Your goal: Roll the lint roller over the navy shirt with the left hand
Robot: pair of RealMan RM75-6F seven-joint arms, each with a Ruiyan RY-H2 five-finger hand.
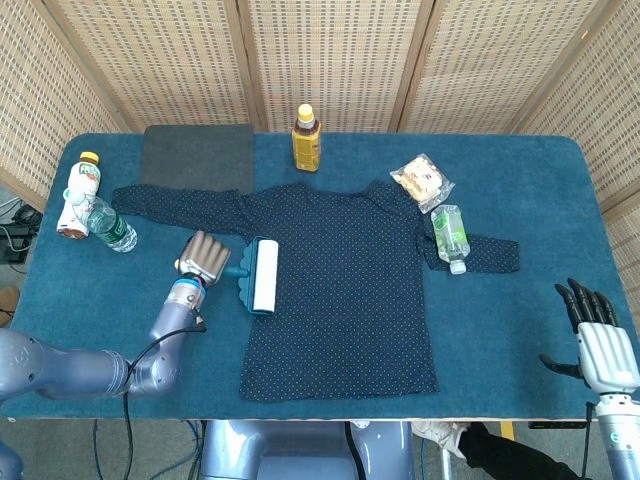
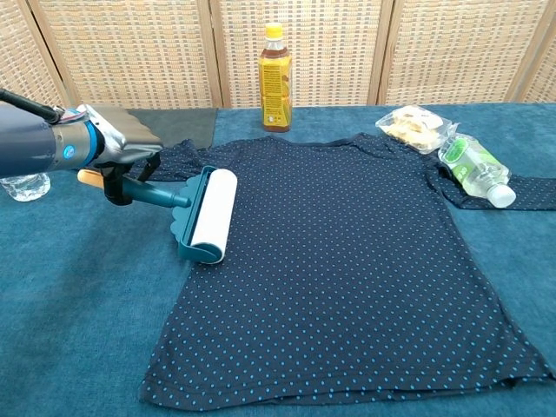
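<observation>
Left hand (image 1: 204, 257) grips the lint roller (image 1: 262, 276) by its teal handle, fingers wrapped tight; the white roll sits just right of it, on the navy shirt's (image 1: 345, 275) left edge.

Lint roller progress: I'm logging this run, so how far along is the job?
Done: the left hand grips the teal-handled white lint roller, fingers around its handle. In hand: the roller head rests at the left edge of the navy dotted shirt. Left: whether the chest and right side have been rolled cannot be told. The right hand hangs idle above the table's front right corner.
</observation>
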